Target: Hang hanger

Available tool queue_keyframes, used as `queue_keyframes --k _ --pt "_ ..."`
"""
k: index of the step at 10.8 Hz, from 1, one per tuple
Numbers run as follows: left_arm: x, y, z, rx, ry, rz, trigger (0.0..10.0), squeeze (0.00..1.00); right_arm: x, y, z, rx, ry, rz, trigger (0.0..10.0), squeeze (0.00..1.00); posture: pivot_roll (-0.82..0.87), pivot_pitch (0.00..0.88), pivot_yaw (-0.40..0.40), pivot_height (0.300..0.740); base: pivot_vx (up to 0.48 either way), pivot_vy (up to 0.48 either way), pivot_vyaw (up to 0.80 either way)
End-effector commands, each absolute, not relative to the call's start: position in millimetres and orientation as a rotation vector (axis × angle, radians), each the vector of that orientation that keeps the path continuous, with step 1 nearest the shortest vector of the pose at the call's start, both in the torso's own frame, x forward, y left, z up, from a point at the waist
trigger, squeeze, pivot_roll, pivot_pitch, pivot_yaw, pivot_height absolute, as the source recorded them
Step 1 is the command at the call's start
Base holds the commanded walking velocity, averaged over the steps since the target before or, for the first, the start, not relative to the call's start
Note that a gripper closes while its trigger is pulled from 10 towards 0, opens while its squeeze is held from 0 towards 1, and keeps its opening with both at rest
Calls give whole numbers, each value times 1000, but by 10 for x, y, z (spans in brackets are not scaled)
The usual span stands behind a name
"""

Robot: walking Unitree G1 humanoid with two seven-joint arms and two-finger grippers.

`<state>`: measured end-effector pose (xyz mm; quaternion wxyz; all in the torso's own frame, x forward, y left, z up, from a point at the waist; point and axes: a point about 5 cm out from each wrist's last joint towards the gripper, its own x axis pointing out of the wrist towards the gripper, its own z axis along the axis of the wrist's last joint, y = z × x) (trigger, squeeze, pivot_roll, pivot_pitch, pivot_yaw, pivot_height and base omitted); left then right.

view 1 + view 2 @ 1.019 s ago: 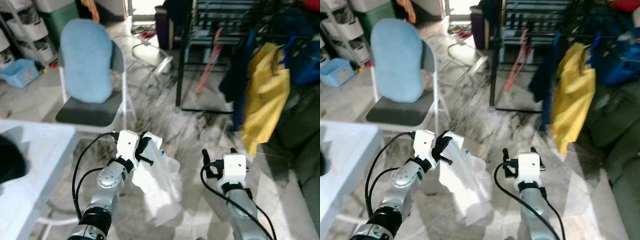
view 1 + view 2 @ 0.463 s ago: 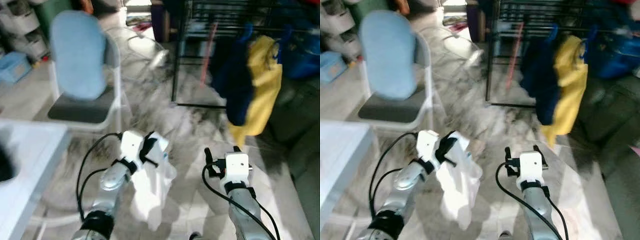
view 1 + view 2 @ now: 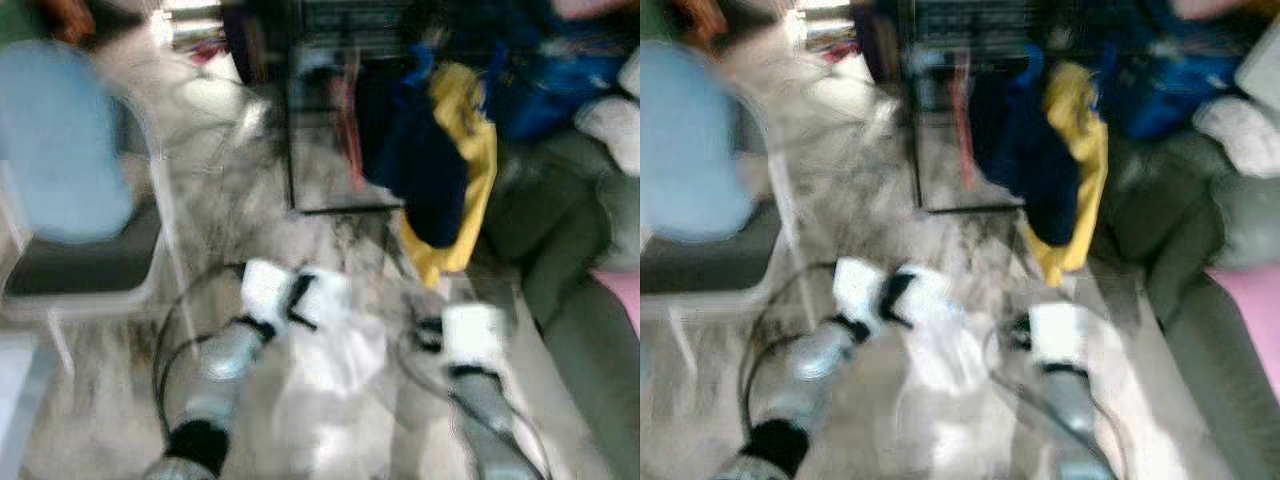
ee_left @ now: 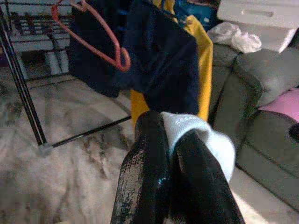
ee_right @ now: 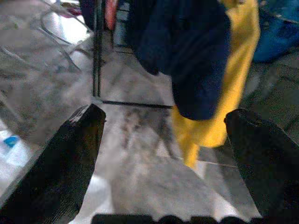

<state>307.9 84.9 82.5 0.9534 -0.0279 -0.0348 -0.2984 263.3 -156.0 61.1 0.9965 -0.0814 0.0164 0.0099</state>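
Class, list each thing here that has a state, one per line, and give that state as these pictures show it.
left hand: shut on the white garment
white garment: pinched, hanging from the hand
right hand: open, holding nothing
navy garment: hanging on the rack
yellow garment: hanging behind the navy one
red hanger: hanging bare
black rack: standing upright

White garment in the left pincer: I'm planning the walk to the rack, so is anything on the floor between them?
Nothing visible, though the head views are blurred. The floor between the white garment and the rack looks bare; the chair stands off left, the sofa right. A navy garment and a yellow garment hang on it.
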Motion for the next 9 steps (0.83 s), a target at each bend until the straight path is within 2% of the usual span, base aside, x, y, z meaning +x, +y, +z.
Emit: queue_keyframes --k 1,2,4,9 --pt "3082 745 911 -68 -111 -635 10000 0 2621 -1660 624 -190 33 -11 10000 0 -228 152 59 740 371 0 0" --pt "3082 752 910 -72 -108 -631 10000 0 2613 -1642 622 -196 33 -6 10000 0 -228 153 61 740 356 0 0" --pt "3080 771 905 -66 -105 -630 10000 0 2604 -1641 613 -196 36 -7 10000 0 -228 157 63 740 338 261 0" --pt "3082 797 894 -56 -95 -628 10000 0 2605 -1637 622 -204 30 -9 10000 0 -226 154 69 740 284 371 0"
